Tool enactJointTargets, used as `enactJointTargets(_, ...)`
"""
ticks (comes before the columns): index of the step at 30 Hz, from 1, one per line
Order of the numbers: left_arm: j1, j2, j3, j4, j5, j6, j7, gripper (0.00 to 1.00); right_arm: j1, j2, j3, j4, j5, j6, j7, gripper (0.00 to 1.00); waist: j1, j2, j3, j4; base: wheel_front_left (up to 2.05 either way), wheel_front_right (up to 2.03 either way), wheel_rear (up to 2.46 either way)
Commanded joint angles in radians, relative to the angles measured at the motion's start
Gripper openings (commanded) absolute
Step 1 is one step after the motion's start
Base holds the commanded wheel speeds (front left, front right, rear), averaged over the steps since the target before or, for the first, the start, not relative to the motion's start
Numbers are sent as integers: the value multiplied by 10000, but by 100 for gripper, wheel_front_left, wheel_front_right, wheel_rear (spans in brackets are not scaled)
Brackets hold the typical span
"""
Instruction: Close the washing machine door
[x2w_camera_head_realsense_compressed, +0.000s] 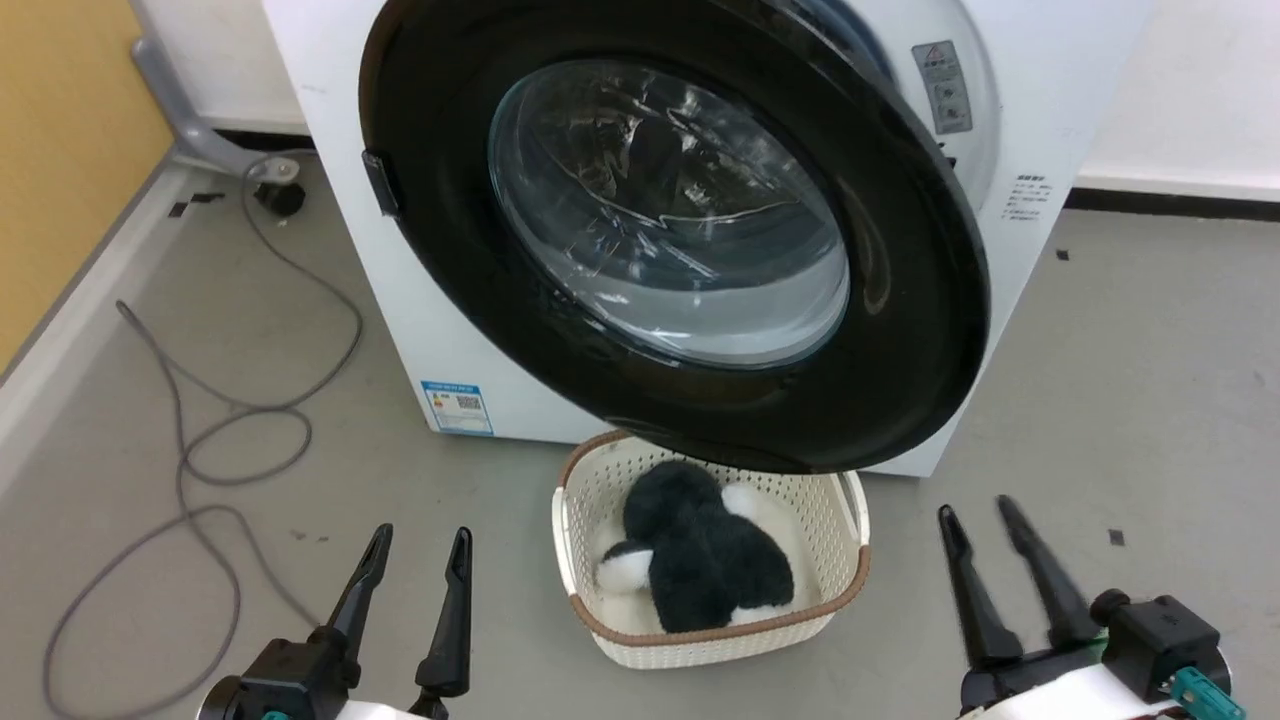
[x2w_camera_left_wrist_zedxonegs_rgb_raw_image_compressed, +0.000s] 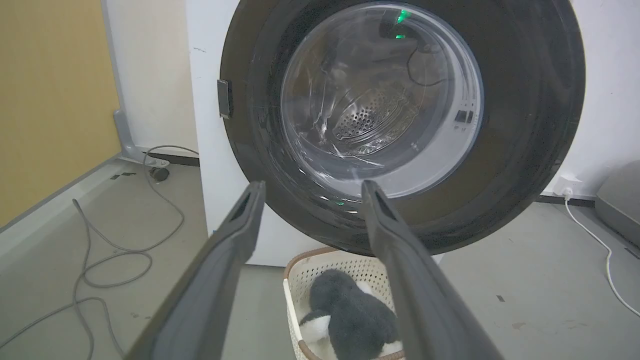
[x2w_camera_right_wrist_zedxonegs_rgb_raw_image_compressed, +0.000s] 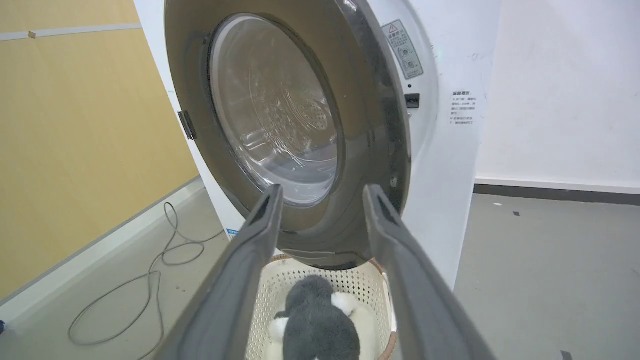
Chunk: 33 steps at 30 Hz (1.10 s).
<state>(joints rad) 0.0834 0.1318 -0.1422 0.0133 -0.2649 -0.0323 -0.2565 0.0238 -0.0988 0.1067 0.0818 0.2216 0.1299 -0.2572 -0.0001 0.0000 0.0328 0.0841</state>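
Black door (x2w_camera_head_realsense_compressed: 670, 210) stands ajar before your machine (x2w_camera_head_realsense_compressed: 425, 340), hinged at 9 o'clock, its 3 o'clock edge off the front. At its 6 o'clock sits a basket (x2w_camera_head_realsense_compressed: 590, 500) holding a plush (x2w_camera_head_realsense_compressed: 700, 560). Your left gripper (x2w_camera_head_realsense_compressed: 423, 533) at 7 o'clock and right gripper (x2w_camera_head_realsense_compressed: 975, 506) at 5 o'clock hover with fingers apart, clear of the door.

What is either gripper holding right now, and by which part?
Nothing. The left gripper and right gripper are both open and empty, apart from the washing machine door.

basket (x2w_camera_head_realsense_compressed: 720, 648) beneath washing machine door (x2w_camera_head_realsense_compressed: 920, 330), floor (x2w_camera_head_realsense_compressed: 1130, 400) open rightward
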Motion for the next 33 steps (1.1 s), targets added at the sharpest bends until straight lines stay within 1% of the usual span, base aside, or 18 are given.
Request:
enactJointTargets(1, -19, -81, 56, -1, 104, -71, -52, 100, 68, -100, 84, -35, 88, 8, -46, 0, 1, 0, 111, 66, 0, 0, 0)
enactJointTargets(4, -126, -201, 133, -50, 272, -166, -52, 100, -129, -286, 404, -142, 234, 8, -46, 0, 1, 0, 329, 176, 0, 0, 0)
enactJointTargets(7, -291, -324, 209, -67, 385, -254, -53, 100, -542, -696, 764, -143, 346, 8, -31, 0, 1, 0, 651, 332, 0, 0, 0)
enactJointTargets(12, -728, -521, 209, -112, 531, -402, -53, 100, -1743, -1637, 1448, -59, 579, 8, 301, 0, 1, 0, 1295, 675, 0, 0, 0)
enactJointTargets(18, -1153, -684, 175, -155, 638, -502, -53, 100, -3525, -2876, 1963, 544, 1446, 8, 1012, 0, 1, 0, 2052, 1069, 0, 0, 0)
enactJointTargets(22, -1413, -747, 144, -129, 664, -556, -53, 100, -4633, -3563, 2078, 1104, 1972, 8, 1374, 0, 1, 0, 2489, 1322, 0, 0, 0)
enactJointTargets(27, -1700, -794, 43, -181, 627, -557, -53, 100, -5764, -4228, 1933, 1959, 2569, 8, 1709, 0, 1, 0, 2960, 1640, 0, 0, 0)
enactJointTargets(33, -1970, -811, -102, -273, 451, -473, -53, 100, -7089, -4550, 1421, 3159, 3197, 8, 1971, 0, 1, 0, 3403, 1918, 0, 0, 0)
